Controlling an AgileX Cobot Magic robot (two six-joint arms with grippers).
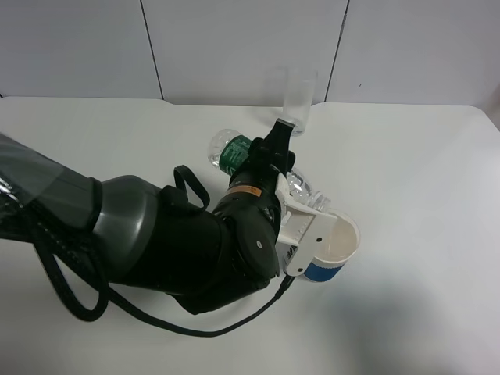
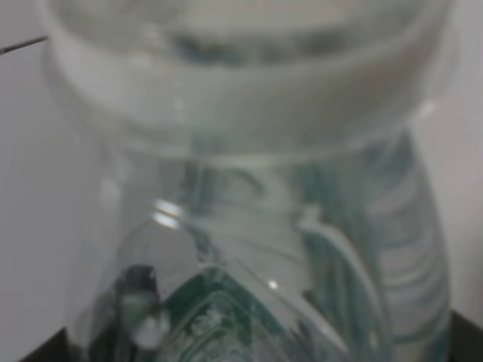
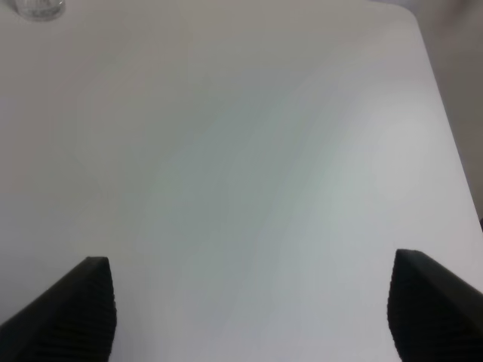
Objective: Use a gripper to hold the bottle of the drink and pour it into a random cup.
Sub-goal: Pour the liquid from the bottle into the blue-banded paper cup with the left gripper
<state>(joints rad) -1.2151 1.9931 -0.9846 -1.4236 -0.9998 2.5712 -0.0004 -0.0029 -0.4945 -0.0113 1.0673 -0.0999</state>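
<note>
In the exterior high view my left gripper [image 1: 292,186] is shut on the bottle [image 1: 233,153], a clear plastic one with a green label. It holds the bottle tilted, base toward the back left and neck down toward the cup [image 1: 322,271]. The cup is short and blue with a white inside, and it stands just right of the white jaw. The bottle's mouth is at the cup's far rim. In the left wrist view the bottle [image 2: 249,249] fills the picture, blurred. My right gripper [image 3: 249,302] is open and empty above bare table. It is out of the exterior high view.
A tall clear glass [image 1: 297,98] stands at the back of the white table [image 1: 422,180], behind the bottle. It also shows at a corner of the right wrist view [image 3: 36,7]. The table's edge [image 3: 445,121] runs along one side there.
</note>
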